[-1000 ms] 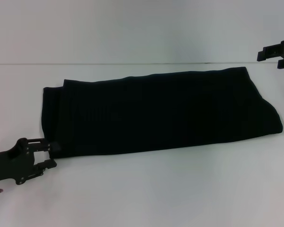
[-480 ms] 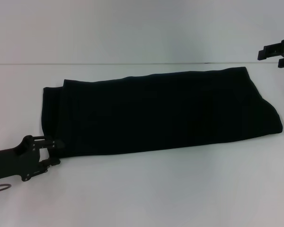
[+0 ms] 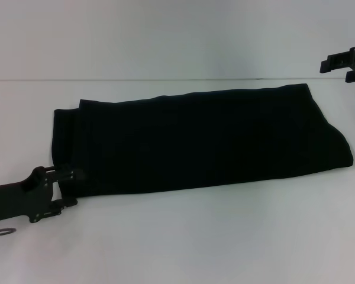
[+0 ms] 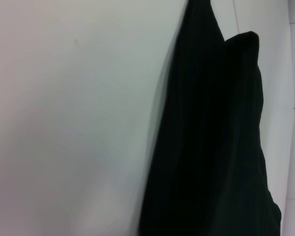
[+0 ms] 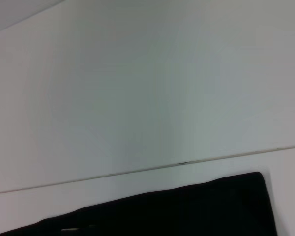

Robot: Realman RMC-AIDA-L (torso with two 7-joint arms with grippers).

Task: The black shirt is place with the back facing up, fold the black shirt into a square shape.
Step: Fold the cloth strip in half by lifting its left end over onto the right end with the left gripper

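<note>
left end effector (image 3: 70, 188): low, near-left, fingers apart | right end effector (image 3: 346, 65): raised, far right

I count one black shirt (image 3: 201, 142), two grippers, a left gripper (image 3: 68, 188) and a right gripper (image 3: 343, 66), and one white counter (image 3: 225, 236).

White table (image 3: 225, 236), folded black shirt (image 3: 201, 142) flat on it
</note>
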